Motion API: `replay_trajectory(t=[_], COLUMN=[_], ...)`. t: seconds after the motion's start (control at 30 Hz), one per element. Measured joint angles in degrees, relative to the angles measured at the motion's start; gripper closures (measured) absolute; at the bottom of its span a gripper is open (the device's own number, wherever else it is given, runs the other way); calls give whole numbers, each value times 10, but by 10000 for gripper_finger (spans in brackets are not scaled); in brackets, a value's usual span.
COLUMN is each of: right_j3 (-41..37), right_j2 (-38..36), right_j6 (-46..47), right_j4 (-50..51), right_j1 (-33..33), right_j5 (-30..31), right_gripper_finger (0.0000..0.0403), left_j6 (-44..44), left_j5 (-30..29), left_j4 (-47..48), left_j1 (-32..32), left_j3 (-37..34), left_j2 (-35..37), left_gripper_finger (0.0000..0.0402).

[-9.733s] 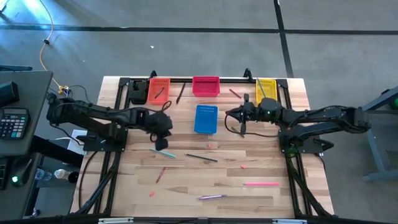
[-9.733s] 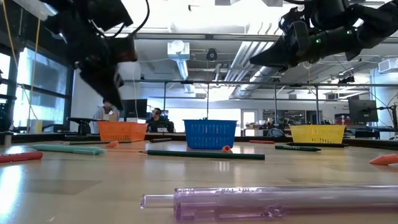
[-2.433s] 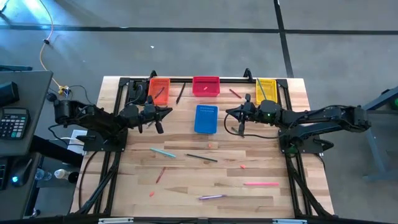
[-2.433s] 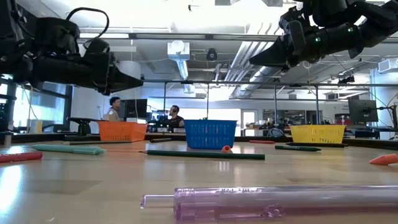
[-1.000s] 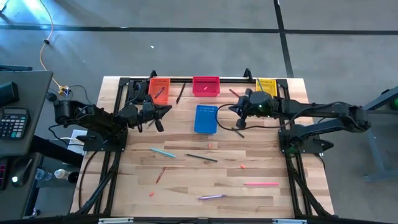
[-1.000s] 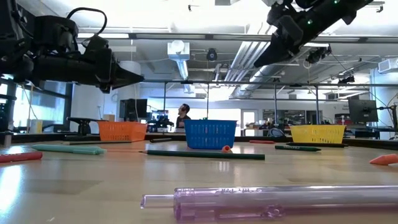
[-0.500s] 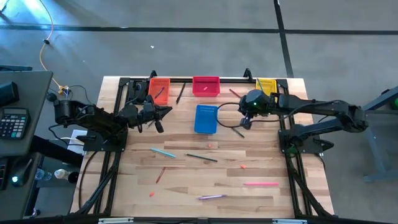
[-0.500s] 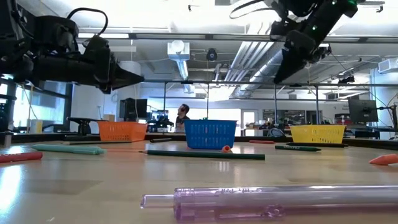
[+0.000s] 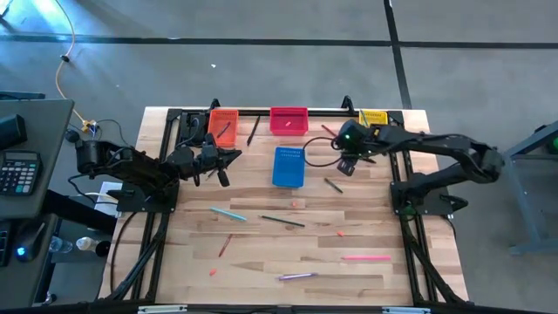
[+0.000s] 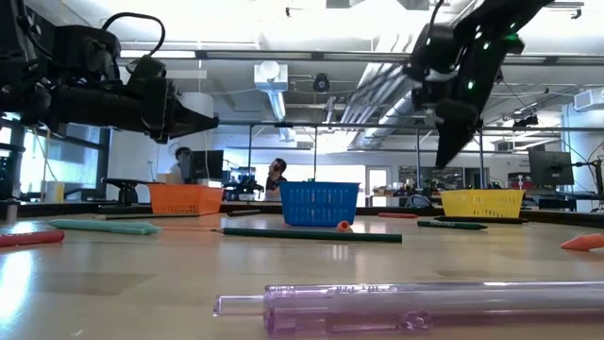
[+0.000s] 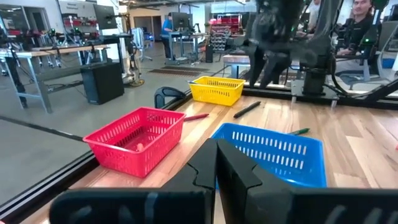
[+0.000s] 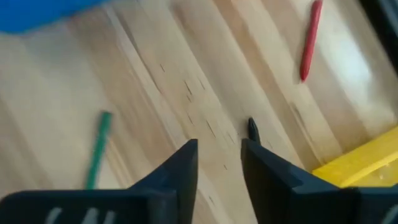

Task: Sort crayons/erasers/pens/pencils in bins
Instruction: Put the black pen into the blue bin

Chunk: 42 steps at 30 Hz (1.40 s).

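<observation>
My right gripper (image 9: pixel 343 164) hangs open over bare table between the blue bin (image 9: pixel 289 167) and the yellow bin (image 9: pixel 373 117), fingers pointing down, holding nothing (image 12: pixel 219 144). A green pencil (image 9: pixel 333 185) lies flat just nearer than it (image 12: pixel 96 149). A dark pencil's tip (image 12: pixel 252 127) shows by one finger, and a red crayon (image 12: pixel 309 40) lies farther off. My left gripper (image 9: pixel 222 162) is shut, empty, and hovers beside the orange bin (image 9: pixel 222 126) (image 11: pixel 216 168). The red bin (image 9: pixel 289 120) stands at the far edge.
Nearer on the table lie a teal pen (image 9: pixel 228 214), a dark pencil (image 9: pixel 283 221), a red crayon (image 9: pixel 225 244), a pink pen (image 9: pixel 366 257), a purple pen (image 9: pixel 296 276) and small erasers (image 9: pixel 340 233). Another dark pencil (image 9: pixel 253 131) lies between the orange and red bins. People show in the room behind.
My right gripper has swung round from pointing toward the blue bin to pointing down, and has come lower over the table toward the yellow bin. The green pencil has stayed where it lay.
</observation>
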State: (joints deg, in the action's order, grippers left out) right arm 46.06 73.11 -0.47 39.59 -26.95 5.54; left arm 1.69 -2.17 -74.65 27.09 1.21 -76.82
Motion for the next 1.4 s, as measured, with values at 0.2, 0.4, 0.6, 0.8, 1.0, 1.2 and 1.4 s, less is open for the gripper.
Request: replay_trajectory(t=[0.2, 0.4, 0.6, 0.8, 1.0, 1.2, 1.4], right_j3=[0, 0, 1, 3, 3, 3, 2], right_j2=[84, 152, 188, 197, 198, 198, 198], right_j6=[-51, -89, -105, -110, -101, -91, -85], right_j4=[0, -26, -29, -30, -24, -9, -3], right_j1=[-46, -91, -113, -117, -119, -118, -117], right_j5=[0, 2, 1, -14, -55, -68, -98], right_gripper_finger=[252, 247, 247, 249, 290, 336, 357], left_j6=[0, 0, 0, 0, 0, 0, 0], left_j5=[0, 0, 0, 0, 0, 0, 0], left_j4=[0, 0, 0, 0, 0, 0, 0], left_j1=[0, 0, 0, 0, 0, 0, 0], left_j3=[0, 0, 0, 0, 0, 0, 0], left_j2=[0, 0, 0, 0, 0, 0, 0], left_gripper_finger=[401, 401, 401, 401, 401, 401, 401])
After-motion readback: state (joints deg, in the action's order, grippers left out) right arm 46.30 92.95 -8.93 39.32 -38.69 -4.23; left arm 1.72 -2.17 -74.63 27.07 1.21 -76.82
